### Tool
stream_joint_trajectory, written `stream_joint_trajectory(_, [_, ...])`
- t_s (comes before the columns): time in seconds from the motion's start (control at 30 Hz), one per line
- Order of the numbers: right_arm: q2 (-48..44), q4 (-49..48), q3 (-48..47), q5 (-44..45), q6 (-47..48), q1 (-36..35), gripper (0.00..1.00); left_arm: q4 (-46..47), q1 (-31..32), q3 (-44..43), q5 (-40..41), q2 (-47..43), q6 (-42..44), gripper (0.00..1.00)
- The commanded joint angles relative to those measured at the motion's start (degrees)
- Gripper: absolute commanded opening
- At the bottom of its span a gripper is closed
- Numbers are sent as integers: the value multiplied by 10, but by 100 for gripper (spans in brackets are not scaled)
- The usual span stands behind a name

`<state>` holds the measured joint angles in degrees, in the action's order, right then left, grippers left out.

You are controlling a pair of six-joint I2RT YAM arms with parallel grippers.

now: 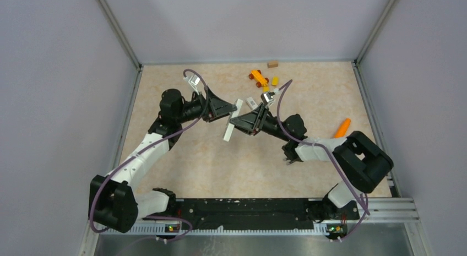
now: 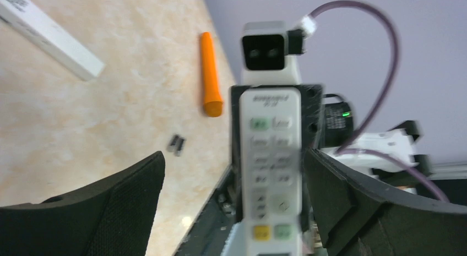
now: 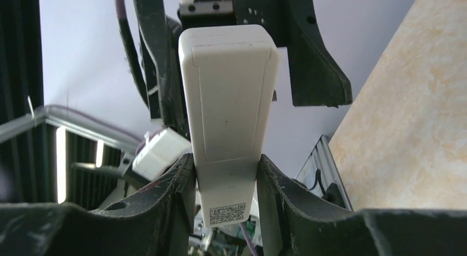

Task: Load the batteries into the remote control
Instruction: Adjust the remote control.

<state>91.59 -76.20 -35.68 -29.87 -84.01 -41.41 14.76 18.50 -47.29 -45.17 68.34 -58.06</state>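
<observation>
The white remote control [image 1: 233, 119] hangs above the table's middle, between my two grippers. My right gripper [image 3: 226, 162] is shut on its lower end, fingers pressed on both sides. That view shows the remote's plain back [image 3: 228, 102] with the cover's seam and a QR label. My left gripper [image 2: 234, 157] is open. Its jaws stand wide on either side of the remote's button face [image 2: 271, 168], and the left finger [image 2: 110, 212] is far from it. Two small dark batteries [image 2: 176, 144] lie together on the table beyond it.
An orange marker-like stick [image 2: 210, 74] lies on the table near the right wall, also in the top view [image 1: 342, 128]. A long white bar [image 2: 49, 30] lies further off. Small orange and yellow toys [image 1: 260, 77] and a brown block [image 1: 272, 64] sit at the back.
</observation>
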Motion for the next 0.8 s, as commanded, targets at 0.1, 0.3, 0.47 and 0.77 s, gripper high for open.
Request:
stream_joint_trajectory(0.1, [-120,393,-67,143,28,0,19,-101,2,7,116,-74,218,99])
stream_joint_trajectory(0.3, [-127,577,-113,208,3,-1,5,-29,3,85,151,-139,246,99])
stream_joint_trajectory(0.47, [-111,619,-137,218,-30,-1,1,16,23,139,161,-158,253,99])
stream_joint_trajectory(0.77, [-83,648,-159,215,-75,-7,0,38,72,135,170,-96,228,90])
